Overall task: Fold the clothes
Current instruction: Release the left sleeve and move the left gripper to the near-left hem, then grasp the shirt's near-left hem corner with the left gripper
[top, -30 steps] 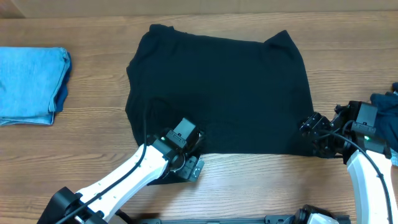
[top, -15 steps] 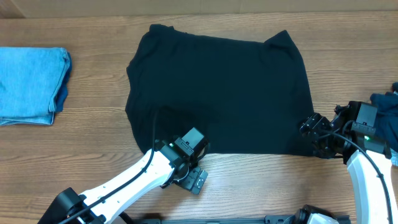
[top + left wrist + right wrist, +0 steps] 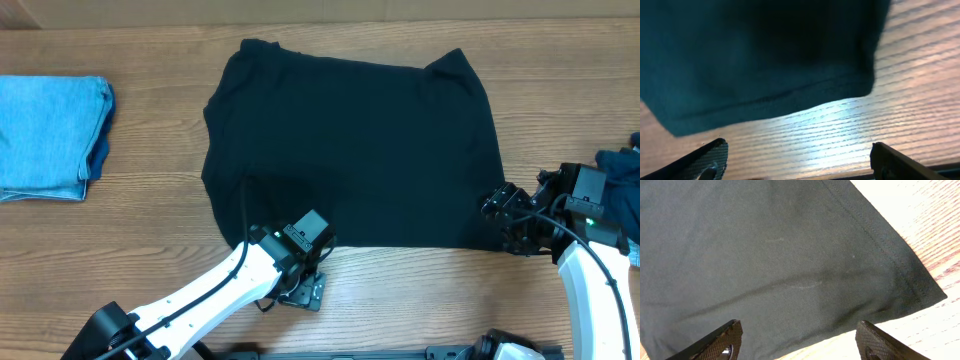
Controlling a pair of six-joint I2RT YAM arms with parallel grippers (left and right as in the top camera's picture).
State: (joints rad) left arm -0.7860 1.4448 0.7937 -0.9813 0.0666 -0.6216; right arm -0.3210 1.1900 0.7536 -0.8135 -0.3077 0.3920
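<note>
Black shirt [image 3: 350,150] lies flat on the table [image 3: 560,90], near hem by both claws: left gripper [image 3: 797,162] and right gripper [image 3: 800,337] gape open, holding nothing. The left sits just off the hem (over bare wood), so closing there may miss the cloth and skew the fold.

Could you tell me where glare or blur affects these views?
Left wrist: the black shirt is soft and dim, with glare on the table below its hem. Right wrist: hem stitching sharp, wood washed out at upper right. Overhead: even light, but the shirt's folds barely show.
</note>
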